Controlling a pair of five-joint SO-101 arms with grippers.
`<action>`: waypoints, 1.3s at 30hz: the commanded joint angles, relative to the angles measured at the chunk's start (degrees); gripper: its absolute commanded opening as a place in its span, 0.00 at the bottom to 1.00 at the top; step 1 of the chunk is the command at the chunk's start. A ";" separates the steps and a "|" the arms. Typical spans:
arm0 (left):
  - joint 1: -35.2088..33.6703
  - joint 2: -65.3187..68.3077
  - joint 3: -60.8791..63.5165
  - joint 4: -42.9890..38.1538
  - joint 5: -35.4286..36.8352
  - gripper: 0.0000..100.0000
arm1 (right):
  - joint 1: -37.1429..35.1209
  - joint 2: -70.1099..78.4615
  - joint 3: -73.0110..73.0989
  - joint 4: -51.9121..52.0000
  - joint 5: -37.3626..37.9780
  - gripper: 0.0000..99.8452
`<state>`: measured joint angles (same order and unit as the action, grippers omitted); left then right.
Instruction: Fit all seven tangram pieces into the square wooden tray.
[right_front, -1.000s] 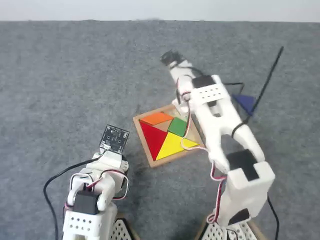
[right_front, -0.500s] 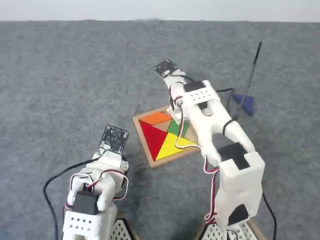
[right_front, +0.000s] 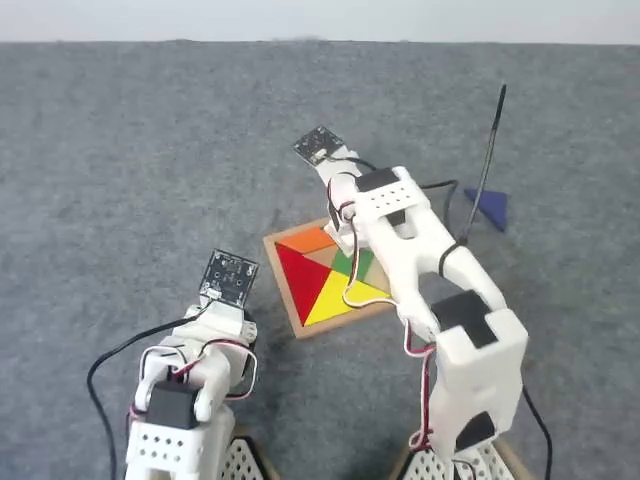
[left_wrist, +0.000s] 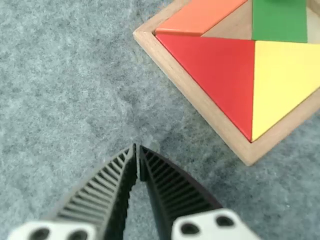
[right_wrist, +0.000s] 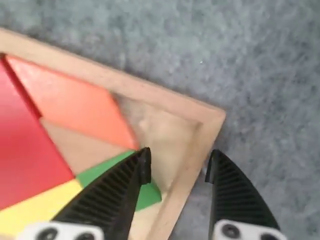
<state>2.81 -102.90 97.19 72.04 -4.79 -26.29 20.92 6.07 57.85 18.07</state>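
Observation:
The square wooden tray (right_front: 281, 291) lies mid-table holding a red triangle (right_front: 303, 275), a yellow triangle (right_front: 335, 298), an orange piece (right_front: 310, 240) and a green piece (right_front: 345, 262). A blue triangle (right_front: 490, 207) lies loose on the grey cloth to the tray's right. My right gripper (right_wrist: 177, 159) is open and empty at the tray's far corner. It straddles the rim (right_wrist: 150, 97), one finger beside the green piece (right_wrist: 145, 192) and the other outside. My left gripper (left_wrist: 136, 148) is shut and empty, low over the cloth just short of the tray (left_wrist: 190, 86).
The right arm (right_front: 420, 260) stretches over the right half of the tray and hides part of it. The left arm (right_front: 195, 375) sits at the near left. A thin black cable (right_front: 488, 150) rises near the blue triangle. Open grey cloth lies to the left and far side.
The right arm has edged slightly left, over the tray's far corner. The tray has shifted slightly. The left arm has not moved.

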 joint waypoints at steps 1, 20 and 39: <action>-0.26 -1.23 -0.66 0.26 0.26 0.01 | -1.27 -10.95 3.96 0.31 -0.70 0.19; -0.26 -1.23 -0.66 0.26 0.26 0.01 | 18.68 -40.92 33.58 -2.07 -1.93 0.19; -0.26 -1.23 -0.66 0.26 0.26 0.01 | 24.66 -38.37 20.13 10.42 -8.53 0.19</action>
<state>2.81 -102.90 97.19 72.04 -4.79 -2.55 -16.79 38.77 65.58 9.71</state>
